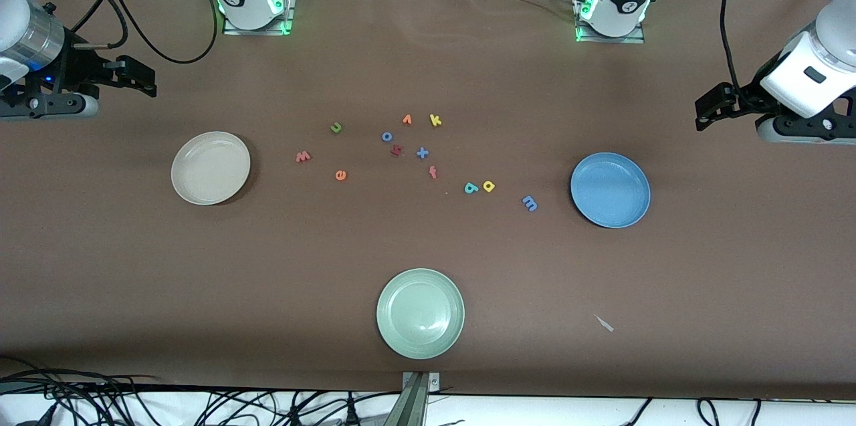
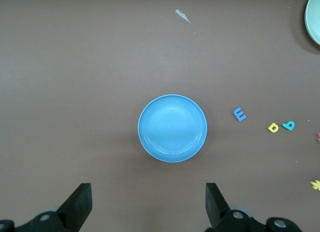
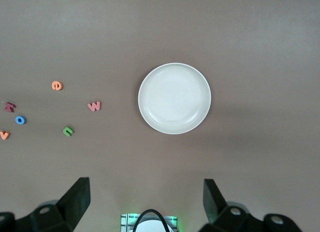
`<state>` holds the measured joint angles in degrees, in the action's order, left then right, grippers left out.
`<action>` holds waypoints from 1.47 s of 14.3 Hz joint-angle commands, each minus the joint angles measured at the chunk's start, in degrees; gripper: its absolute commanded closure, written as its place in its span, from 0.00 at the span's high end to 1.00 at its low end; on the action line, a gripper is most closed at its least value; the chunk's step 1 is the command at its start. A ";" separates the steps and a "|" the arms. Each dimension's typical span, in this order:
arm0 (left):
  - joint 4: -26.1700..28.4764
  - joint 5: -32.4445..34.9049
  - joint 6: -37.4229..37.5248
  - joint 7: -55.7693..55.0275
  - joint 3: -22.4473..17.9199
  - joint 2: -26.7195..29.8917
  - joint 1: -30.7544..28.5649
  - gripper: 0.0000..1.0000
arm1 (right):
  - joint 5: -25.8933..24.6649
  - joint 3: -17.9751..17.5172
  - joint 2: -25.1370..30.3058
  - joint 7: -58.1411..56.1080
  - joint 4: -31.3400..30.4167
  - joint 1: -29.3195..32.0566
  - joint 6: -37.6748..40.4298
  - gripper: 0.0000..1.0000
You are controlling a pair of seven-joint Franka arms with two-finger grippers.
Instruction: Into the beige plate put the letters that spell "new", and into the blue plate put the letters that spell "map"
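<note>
Currently, both plates are seen bare: the beige plate (image 1: pixel 210 168) toward the right arm's end, the blue plate (image 1: pixel 610 189) toward the left arm's. Above these, the right gripper (image 3: pixel 145 204) and left gripper (image 2: pixel 149 207) are held spread and unladen. Between the plates, n (image 1: pixel 336 128), e (image 1: pixel 341 175), w (image 1: pixel 303 156), m (image 1: pixel 529 203), a (image 1: pixel 471 188) and p (image 1: pixel 489 186) are scattered on the table (image 1: pixel 200 292).

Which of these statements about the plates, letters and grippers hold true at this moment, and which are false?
1. The round sky-blue plate holds no letters. True.
2. The small blue foam m lies in the round cream-beige plate. False: it lies on the table beside the sky-blue plate.
3. The left gripper is open. True.
4. The right gripper grips the pinkish-red foam w. False: it is open and empty.
5. The teal foam a lies beside the yellow foam p. True.
</note>
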<state>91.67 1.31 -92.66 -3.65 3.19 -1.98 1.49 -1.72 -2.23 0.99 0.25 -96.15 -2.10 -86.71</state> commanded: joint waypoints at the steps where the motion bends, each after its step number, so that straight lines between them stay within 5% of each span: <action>1: -1.85 -0.43 1.51 -0.57 0.15 -0.74 -0.35 1.00 | 1.02 -0.31 -0.11 0.71 0.70 0.61 0.57 1.00; 21: -1.85 -0.78 1.42 -0.66 0.68 -1.09 0.18 1.00 | 1.02 -0.31 -0.20 0.71 0.70 0.61 0.49 1.00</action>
<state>91.67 1.31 -92.37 -3.99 3.81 -2.27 1.81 -1.72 -2.23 0.99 0.26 -96.15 -2.10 -86.71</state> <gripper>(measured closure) 0.000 0.000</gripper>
